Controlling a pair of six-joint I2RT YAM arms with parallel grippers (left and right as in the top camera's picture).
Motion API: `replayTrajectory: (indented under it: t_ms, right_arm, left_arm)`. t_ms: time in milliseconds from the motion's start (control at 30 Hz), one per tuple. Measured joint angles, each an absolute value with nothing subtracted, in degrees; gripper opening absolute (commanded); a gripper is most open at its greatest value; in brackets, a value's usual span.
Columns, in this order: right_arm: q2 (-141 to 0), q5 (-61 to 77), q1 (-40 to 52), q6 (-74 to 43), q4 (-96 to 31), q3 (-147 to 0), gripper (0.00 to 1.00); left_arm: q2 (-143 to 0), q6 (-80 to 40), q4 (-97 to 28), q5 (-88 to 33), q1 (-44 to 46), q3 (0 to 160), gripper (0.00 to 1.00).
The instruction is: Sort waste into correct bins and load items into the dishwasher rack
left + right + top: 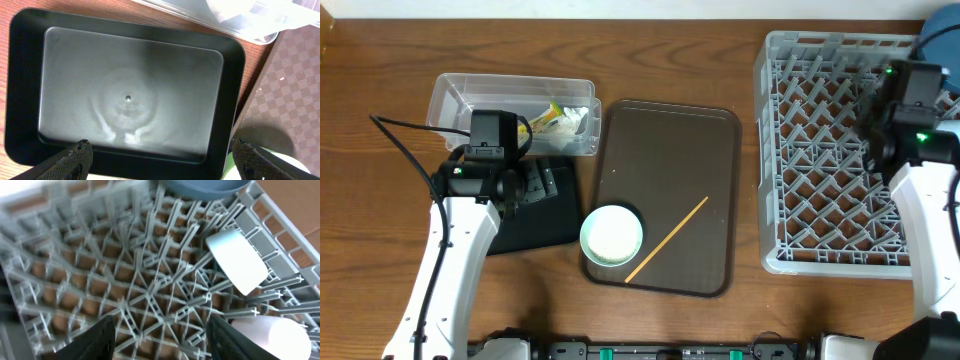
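the grey dishwasher rack (pixel 840 150) stands right of the brown tray (pixel 665 150), apart from it. the clear tub (pixel 510 100) lies at the tray's upper left and holds the orange and yellow-green snack wrapper (pixel 555 118). the black bin (pixel 20 75) sits just left of the tray, below the tub. the dark blue plate (pixel 942 40) is at the rack corner farthest from the tray. the light blue bowl (pixel 237 260) stands on edge among the pegs, with the pinkish-white cup (pixel 272 335) beside it. the pale mint bowl (pixel 611 236) rests on the tray's lower-left corner. the wooden stick (pixel 667 240) lies diagonally on the tray. left gripper (pixel 161 145): over the bin, fingers released, grasping nothing. right gripper (pixel 160 340): over the rack lattice, fingers parted, grasping nothing.
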State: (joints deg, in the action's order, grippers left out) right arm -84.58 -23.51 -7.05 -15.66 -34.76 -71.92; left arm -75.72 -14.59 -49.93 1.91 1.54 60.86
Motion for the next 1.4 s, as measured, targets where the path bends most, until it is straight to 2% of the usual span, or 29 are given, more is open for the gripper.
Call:
replayTrajectory:
  t_ms: [233,467,600,767,1000,1400]
  right_arm:
    - [-84.6,-20.2,-14.1,-23.5,-27.3,-71.9,0.49]
    - [-85.5,-11.2,-23.5,-27.7,-19.1,-72.2,0.52]
    - [-90.7,-4.1,-28.3,-30.2,-19.6,-76.6,0.53]
    - [-100.4,4.8,-33.6,-33.8,-26.5,-87.9,0.55]
    - [-107.8,7.7,-35.6,-35.5,-28.6,-95.1,0.65]
    - [-115.2,8.5,-37.2,-37.6,-23.0,-95.6,0.66]
  left_arm:
    - [-75.7,-14.6,-49.9,1.9,1.5,60.9,0.92]
    - [-75.7,-14.6,-49.9,1.9,1.5,60.9,0.92]
    - [-75.7,-14.6,-50.0,1.9,1.5,60.9,0.92]
    - [-75.7,-14.6,-49.9,1.9,1.5,60.9,0.92]
    - [-75.7,-14.6,-49.9,1.9,1.5,60.9,0.92]
    - [-75.7,-14.6,-49.9,1.9,1.5,60.9,0.92]
